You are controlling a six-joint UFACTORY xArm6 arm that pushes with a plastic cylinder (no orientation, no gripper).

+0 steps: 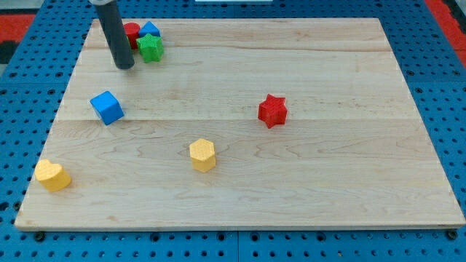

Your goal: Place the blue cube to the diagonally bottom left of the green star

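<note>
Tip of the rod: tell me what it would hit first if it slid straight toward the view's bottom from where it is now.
Probably the blue cube. My tip sits just above and slightly right of it, so it might only clip the cube's right edge or slip past; depth is unclear. Beyond that, the board looks free.

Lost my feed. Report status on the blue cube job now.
My tip down at the view's top left, just left of the green star. Blue cube below the tip, untouched, apart. Nothing between them.
</note>
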